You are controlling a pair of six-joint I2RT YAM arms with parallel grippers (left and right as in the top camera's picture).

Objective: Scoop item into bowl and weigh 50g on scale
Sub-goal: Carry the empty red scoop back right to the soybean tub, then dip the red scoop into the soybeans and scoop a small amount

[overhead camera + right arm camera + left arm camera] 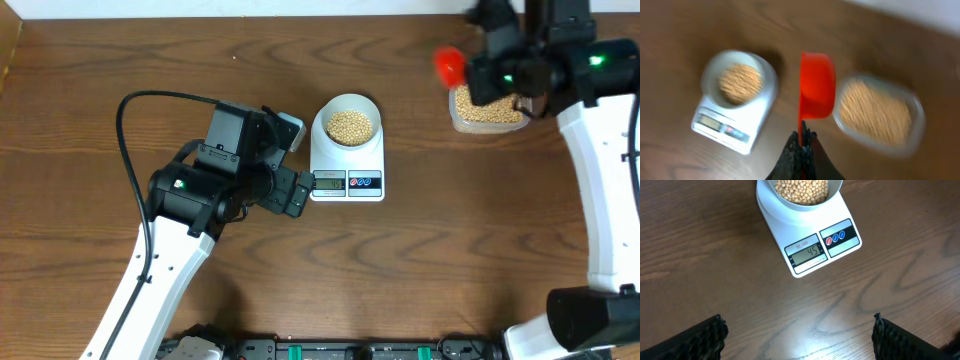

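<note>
Wood table (100, 60), seen from above.

Left side: the left arm reaches in from the near edge. The left gripper (799, 325) sits just beside the scale's left front corner and points right toward it. Claw released, fingers (705, 337) spread wide with only bare wood between them. Not touching the scale.

Centre: scale (347, 183) flat on the table. Its long axis runs near to far. The display (807, 254) end faces the robot's side, with three round buttons (836, 236) to the display's right. The display appears to read 45. In the left wrist view the scale sits slantwise, its button corner toward the lower right. The bowl (321, 125) stands upright on the scale's far end and covers most of the platform. Beans (350, 125) lie in it as a shallow heap, below the rim.

Right of centre: red scoop (449, 66) held in the air, well apart from the bowl. It is over or just beside the tub's left end; cannot tell which. From above, its long axis runs roughly left to right. The cup end points left, toward the scale, and the handle runs back right into the right gripper (801, 144). Claw clenched on the handle's end. The right wrist view is smeared; the cup is seen side-on and shows its plain red outside.

Far right: clear tub (453, 118) on the table near the far edge. It holds a deep layer of the same beans and is partly hidden under the right arm
</note>
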